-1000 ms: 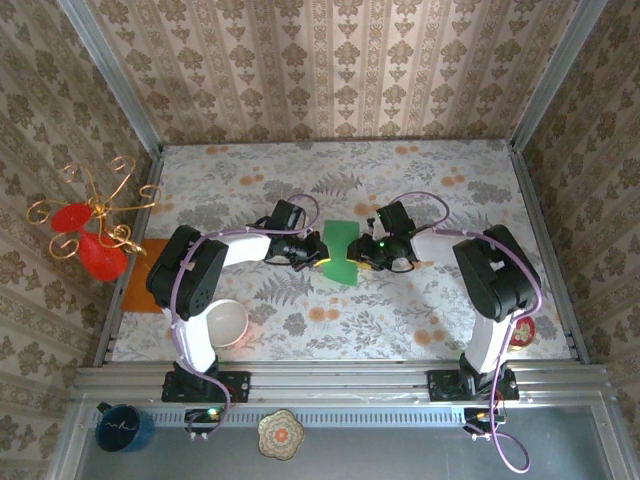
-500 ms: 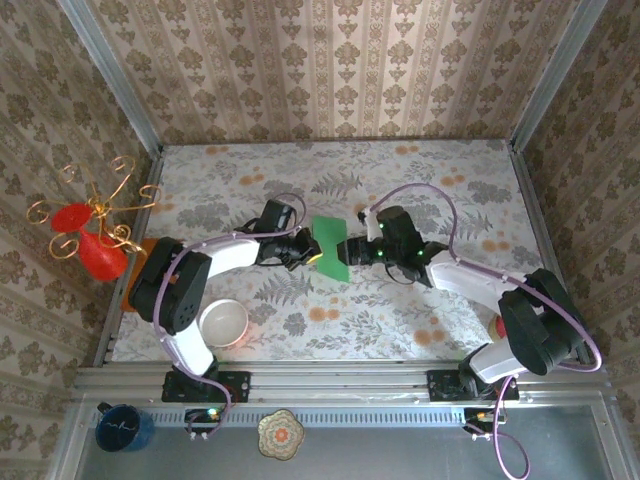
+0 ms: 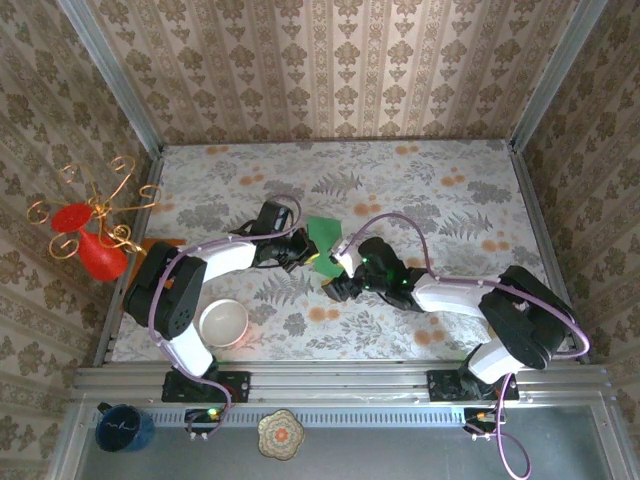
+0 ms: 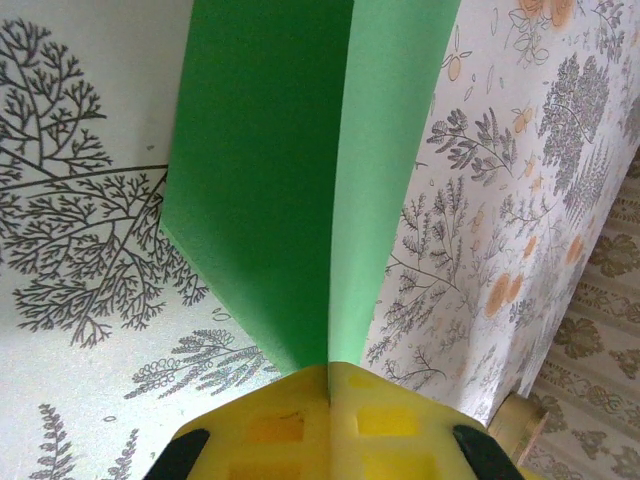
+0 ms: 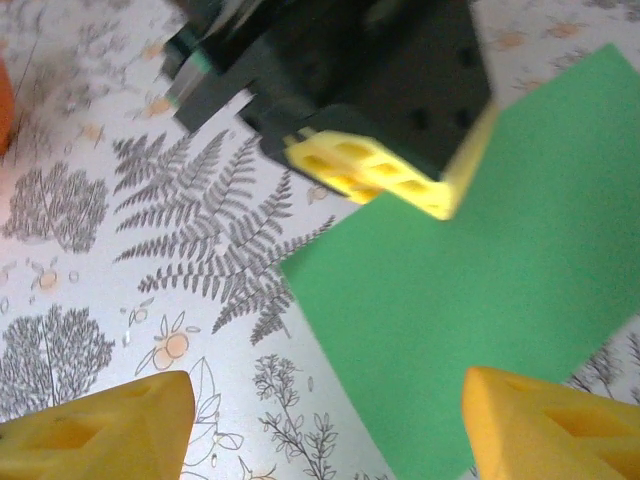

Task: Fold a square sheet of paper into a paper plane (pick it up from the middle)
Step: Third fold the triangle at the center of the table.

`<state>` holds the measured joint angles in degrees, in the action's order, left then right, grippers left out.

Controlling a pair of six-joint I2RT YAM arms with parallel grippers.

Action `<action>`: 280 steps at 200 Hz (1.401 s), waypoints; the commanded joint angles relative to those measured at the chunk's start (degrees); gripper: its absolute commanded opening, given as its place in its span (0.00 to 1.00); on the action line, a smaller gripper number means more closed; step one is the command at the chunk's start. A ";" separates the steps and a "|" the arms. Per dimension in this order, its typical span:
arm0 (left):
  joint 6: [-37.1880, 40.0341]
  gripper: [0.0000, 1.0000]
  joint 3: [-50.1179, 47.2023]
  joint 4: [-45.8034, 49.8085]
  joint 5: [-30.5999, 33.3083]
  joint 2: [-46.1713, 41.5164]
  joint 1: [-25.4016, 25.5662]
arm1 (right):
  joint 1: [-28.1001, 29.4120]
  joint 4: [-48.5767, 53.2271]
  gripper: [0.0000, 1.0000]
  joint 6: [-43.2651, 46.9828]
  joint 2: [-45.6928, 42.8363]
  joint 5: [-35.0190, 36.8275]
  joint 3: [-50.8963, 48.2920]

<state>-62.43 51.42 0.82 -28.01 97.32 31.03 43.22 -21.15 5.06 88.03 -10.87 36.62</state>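
From above, the two arms meet near the middle of the flowered table (image 3: 440, 190). The green sheet (image 3: 322, 238) sits there, one end lifted toward the left claw (image 3: 303, 256), which comes in from the left. The right claw (image 3: 337, 285) hangs just beside the sheet's near corner. At this height I cannot tell how either claw's jaws stand. There is wide bare table beyond the sheet and to the right. A white bowl (image 3: 222, 322) stands near the left arm's shoulder, an orange sheet (image 3: 150, 244) peeks out at the left edge, and a red and gold ornament (image 3: 88, 232) hangs on the left wall, all well apart from the paper.

The left wrist camera gives what the overhead view cannot. The green sheet (image 4: 290, 180) is folded along a centre crease, the left flap in shadow and the right flap bright. The left claw (image 4: 328, 378) is clamped on the crease, its yellow fingers (image 4: 270, 425) pressed together on the paper's end. Table shows on both sides of the sheet.

From the right wrist, the right claw (image 5: 320, 430) stands apart, its yellow fingertips (image 5: 100, 430) at the two bottom corners, gripping nothing. The green sheet (image 5: 500, 290) spreads ahead, its left edge over the fern print. The left claw (image 5: 385, 175) pinches the sheet's far edge.
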 commanded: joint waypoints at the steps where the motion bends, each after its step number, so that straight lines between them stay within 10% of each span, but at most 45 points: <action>1: -1.13 0.03 0.26 0.67 0.34 -1.01 -0.29 | 0.90 -3.72 0.71 7.07 2.20 -0.82 0.68; 280: -1.46 0.05 0.17 0.32 -0.20 0.68 0.61 | 1.10 -15.83 0.30 9.95 7.33 5.24 0.29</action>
<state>-63.05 51.42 0.82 -28.05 97.45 31.20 44.14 -34.61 15.07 96.79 -6.35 36.67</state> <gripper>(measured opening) 0.059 0.312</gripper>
